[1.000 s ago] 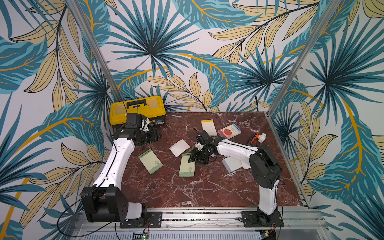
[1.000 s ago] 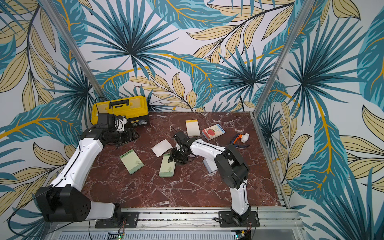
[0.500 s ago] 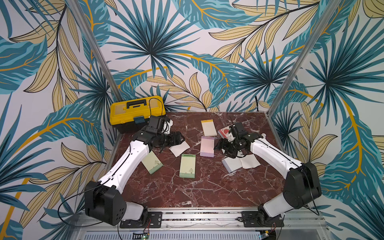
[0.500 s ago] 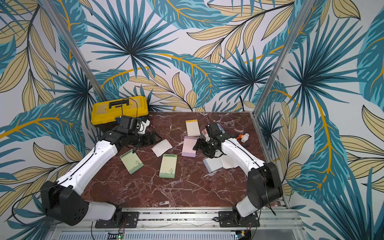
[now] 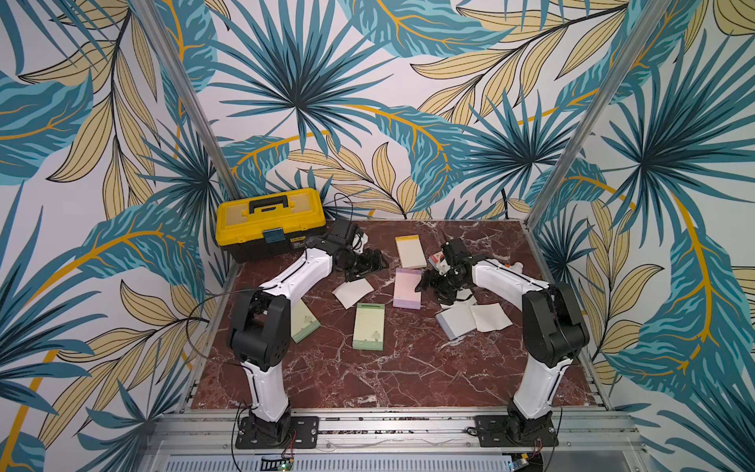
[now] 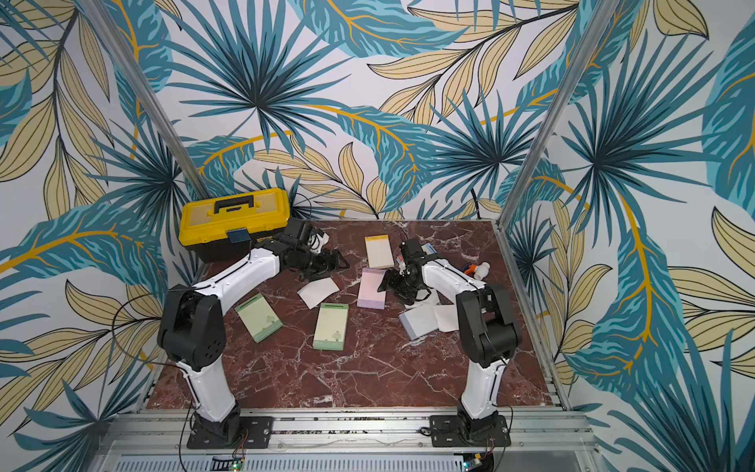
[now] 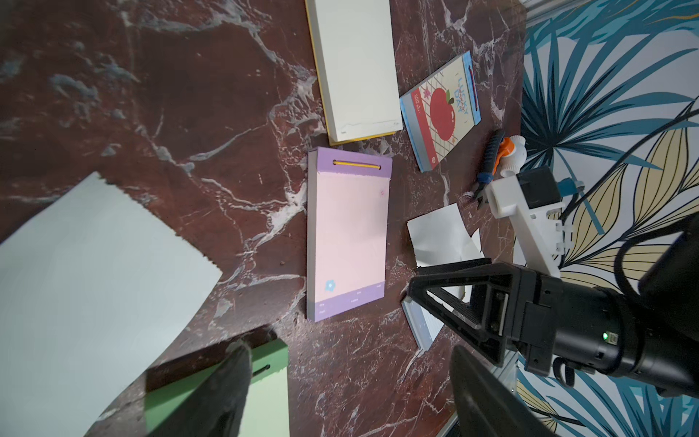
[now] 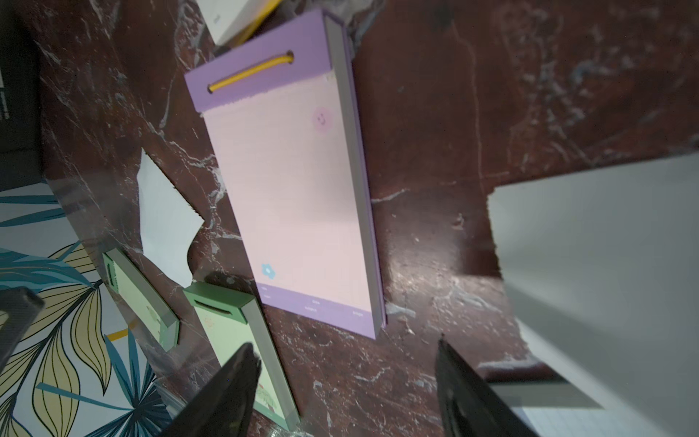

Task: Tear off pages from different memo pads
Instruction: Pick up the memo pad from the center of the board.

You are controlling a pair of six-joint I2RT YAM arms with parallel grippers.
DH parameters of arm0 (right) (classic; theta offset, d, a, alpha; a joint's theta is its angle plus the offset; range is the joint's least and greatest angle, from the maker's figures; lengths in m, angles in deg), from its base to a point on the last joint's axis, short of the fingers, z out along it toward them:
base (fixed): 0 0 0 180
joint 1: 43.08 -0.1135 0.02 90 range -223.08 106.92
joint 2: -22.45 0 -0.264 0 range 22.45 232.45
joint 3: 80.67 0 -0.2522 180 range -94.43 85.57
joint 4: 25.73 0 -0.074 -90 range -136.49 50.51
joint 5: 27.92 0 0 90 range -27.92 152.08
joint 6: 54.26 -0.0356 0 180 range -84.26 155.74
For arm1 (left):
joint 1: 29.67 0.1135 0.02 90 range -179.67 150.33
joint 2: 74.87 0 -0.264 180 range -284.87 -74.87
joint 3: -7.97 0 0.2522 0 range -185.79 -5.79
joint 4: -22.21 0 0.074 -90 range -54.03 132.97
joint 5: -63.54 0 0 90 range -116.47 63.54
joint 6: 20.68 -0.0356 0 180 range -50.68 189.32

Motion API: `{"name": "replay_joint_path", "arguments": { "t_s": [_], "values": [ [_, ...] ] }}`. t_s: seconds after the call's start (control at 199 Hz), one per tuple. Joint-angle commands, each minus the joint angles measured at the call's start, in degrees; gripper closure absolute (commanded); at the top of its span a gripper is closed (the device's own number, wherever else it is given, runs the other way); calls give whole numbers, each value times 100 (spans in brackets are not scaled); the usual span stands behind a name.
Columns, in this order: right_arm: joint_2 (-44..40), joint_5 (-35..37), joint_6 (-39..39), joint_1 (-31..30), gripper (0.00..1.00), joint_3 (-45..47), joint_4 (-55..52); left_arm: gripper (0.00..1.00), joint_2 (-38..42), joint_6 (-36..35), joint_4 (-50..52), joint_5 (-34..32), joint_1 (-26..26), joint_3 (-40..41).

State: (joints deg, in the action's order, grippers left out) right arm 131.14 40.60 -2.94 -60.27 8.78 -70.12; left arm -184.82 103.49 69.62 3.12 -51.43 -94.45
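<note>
Your red marble bench [image 5: 367,380] carries everything. At its back corner on the left arm's side stands the yellow toolbox [image 5: 269,222], lid shut.

The left arm [image 5: 294,278] reaches past the toolbox toward mid-bench. The left gripper [image 5: 378,263] hangs over the far edge of a loose white page [image 5: 353,292]. In the left wrist view its fingers [image 7: 227,393] are spread wide with nothing between them. The right arm [image 5: 506,280] bends inward. The right gripper [image 5: 427,282] sits just beside the long edge of the lilac memo pad [image 5: 407,288], fingers [image 8: 472,397] spread and empty too.

Six memo pads lie flat:
- The lilac memo pad, its pink top sheet exposed, is mid-bench between the two grippers.
- The cream memo pad [image 5: 410,251] lies behind it.
- The apple-cover memo pad [image 7: 440,111] lies beside the cream one, mostly hidden behind the right gripper in both top views.
- One green memo pad [image 5: 369,327] lies in the middle, nearer the arms' bases.
- A second green memo pad [image 6: 259,312] lies by the left arm's elbow.
- A white memo pad [image 5: 455,323] lies near the right arm's elbow.

A second torn page [image 5: 490,316] touches the white memo pad, and a loose page [image 7: 438,238] lies by the right gripper. At the bench's edge on the right arm's side you have a small white bottle with an orange cap [image 6: 476,268] and a blue-handled tool [image 7: 490,155].
</note>
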Motion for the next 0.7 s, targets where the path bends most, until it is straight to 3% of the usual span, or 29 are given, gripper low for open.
{"name": "replay_joint_path", "arguments": {
  "t_s": [0.0, 0.693],
  "values": [
    [223, -30, -2, 91, 25, -145, 295, 16, -262, 52, 90, 113, -56, -219],
    [855, -587, -318, 137, 25, 87, 1448, 17, -1508, 97, 448, 306, -497, -1000]
  ]
}}
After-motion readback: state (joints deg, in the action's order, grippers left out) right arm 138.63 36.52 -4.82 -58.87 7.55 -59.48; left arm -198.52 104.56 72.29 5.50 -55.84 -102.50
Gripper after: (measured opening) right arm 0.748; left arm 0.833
